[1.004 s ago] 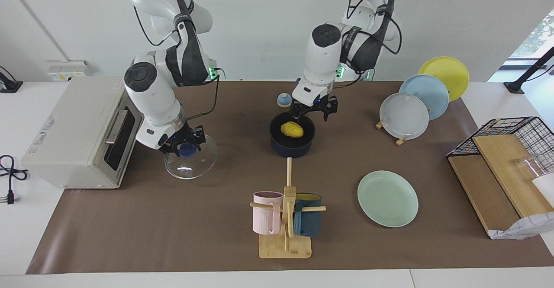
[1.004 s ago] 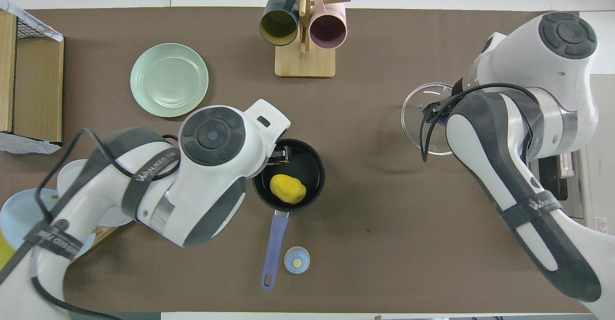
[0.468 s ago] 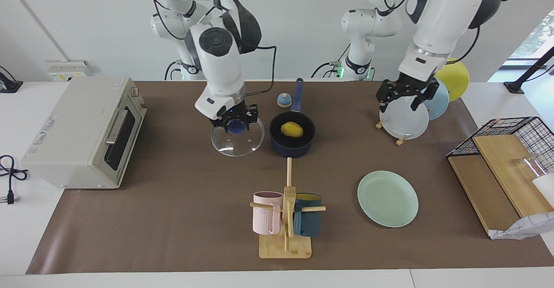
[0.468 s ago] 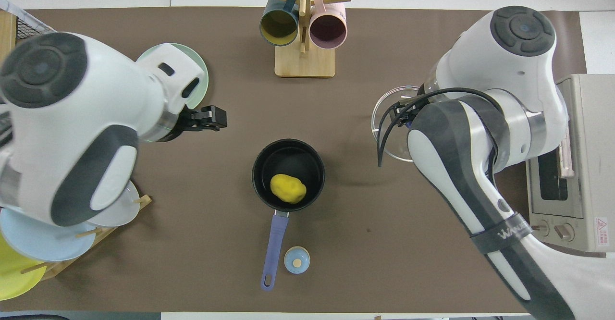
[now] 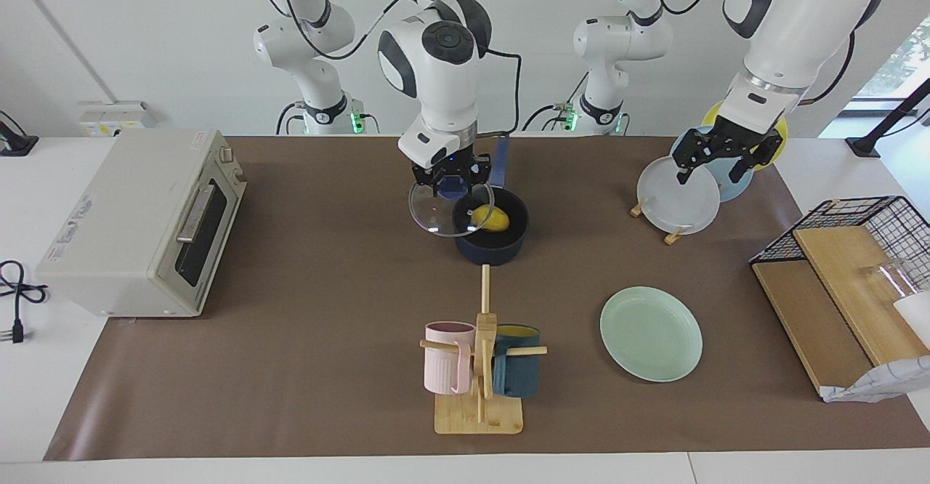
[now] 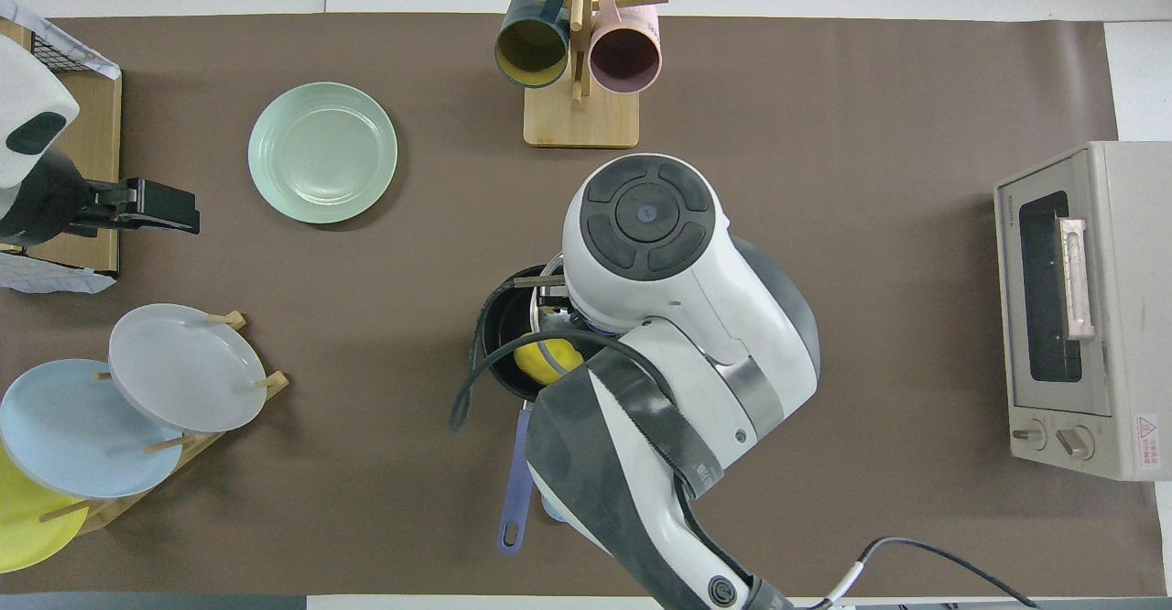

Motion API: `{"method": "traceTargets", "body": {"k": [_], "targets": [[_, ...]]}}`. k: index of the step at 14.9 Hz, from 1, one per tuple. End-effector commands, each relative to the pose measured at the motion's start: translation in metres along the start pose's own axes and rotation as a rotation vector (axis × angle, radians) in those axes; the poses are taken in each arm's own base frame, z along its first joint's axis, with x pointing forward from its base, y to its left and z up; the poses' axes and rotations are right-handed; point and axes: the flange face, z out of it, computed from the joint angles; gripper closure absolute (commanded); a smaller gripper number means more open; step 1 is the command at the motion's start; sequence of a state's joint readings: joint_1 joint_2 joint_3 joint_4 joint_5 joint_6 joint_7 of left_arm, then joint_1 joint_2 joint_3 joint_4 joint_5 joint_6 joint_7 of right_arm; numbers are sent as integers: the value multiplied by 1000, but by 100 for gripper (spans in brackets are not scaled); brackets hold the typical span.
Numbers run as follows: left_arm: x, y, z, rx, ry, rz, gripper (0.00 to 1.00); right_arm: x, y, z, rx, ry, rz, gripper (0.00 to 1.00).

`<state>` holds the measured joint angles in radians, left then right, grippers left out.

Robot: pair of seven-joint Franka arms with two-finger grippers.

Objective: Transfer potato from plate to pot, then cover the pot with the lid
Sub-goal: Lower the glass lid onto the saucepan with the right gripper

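Observation:
The yellow potato (image 5: 490, 216) (image 6: 540, 359) lies inside the dark blue pot (image 5: 491, 245) (image 6: 493, 340), whose long handle (image 6: 515, 477) points toward the robots. My right gripper (image 5: 452, 183) is shut on the blue knob of the glass lid (image 5: 439, 216). It holds the lid tilted in the air, over the pot's rim on the right arm's side. In the overhead view the right arm hides this gripper and most of the pot. The mint-green plate (image 5: 651, 333) (image 6: 322, 152) lies bare. My left gripper (image 5: 712, 166) (image 6: 186, 218) hangs open and raised over the plate rack.
A toaster oven (image 5: 138, 222) stands at the right arm's end. A wooden mug rack (image 5: 479, 368) with two mugs stands farther from the robots than the pot. Upright plates in a rack (image 5: 679, 195) and a wire basket with wooden boards (image 5: 846, 266) are at the left arm's end.
The right arm has carried the lid sideways from beside the pot to over its rim. The left arm has drawn back further toward its end of the table.

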<state>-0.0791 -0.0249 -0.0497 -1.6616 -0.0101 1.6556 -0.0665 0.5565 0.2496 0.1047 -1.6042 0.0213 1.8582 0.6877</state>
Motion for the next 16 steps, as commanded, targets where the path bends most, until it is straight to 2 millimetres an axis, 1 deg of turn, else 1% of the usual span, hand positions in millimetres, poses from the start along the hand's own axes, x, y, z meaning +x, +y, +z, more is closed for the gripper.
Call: {"method": "traceTargets", "body": {"k": [1, 2, 4, 5, 6, 7, 8, 9, 11, 13, 14, 16], "targets": [[-11, 4, -25, -3, -28, 3, 0, -18, -34, 4, 20, 12, 12, 100], [-12, 6, -29, -2, -38, 5, 0, -18, -38, 7, 21, 14, 15, 100], [-16, 9, -33, 1, -67, 11, 0, -11, -42, 22, 18, 15, 16, 100], [-18, 14, -34, 3, -68, 22, 0, -9, -44, 28, -2, 32, 1, 100], [-17, 18, -31, 2, -68, 28, 0, -7, -43, 30, -28, 57, -15, 100], [-17, 17, -29, -1, -75, 25, 0, -5, -42, 30, -24, 62, -14, 100], [-17, 17, -29, -2, -76, 25, 0, -6, -44, 29, -16, 64, -14, 100], [-16, 18, -29, -4, -71, 25, 0, -9, -46, 36, -19, 60, -21, 100], [-12, 18, -28, -7, -65, 20, 0, -10, -48, 38, -17, 61, -24, 100], [-9, 23, -34, -1, -29, 29, 0, -7, -48, 39, -3, 75, -23, 100], [-7, 22, -34, 0, -19, 29, 0, -8, -48, 41, -3, 76, -24, 100], [-3, 19, -28, 0, -28, 24, 0, -12, -47, 51, -13, 65, -35, 100]]}}
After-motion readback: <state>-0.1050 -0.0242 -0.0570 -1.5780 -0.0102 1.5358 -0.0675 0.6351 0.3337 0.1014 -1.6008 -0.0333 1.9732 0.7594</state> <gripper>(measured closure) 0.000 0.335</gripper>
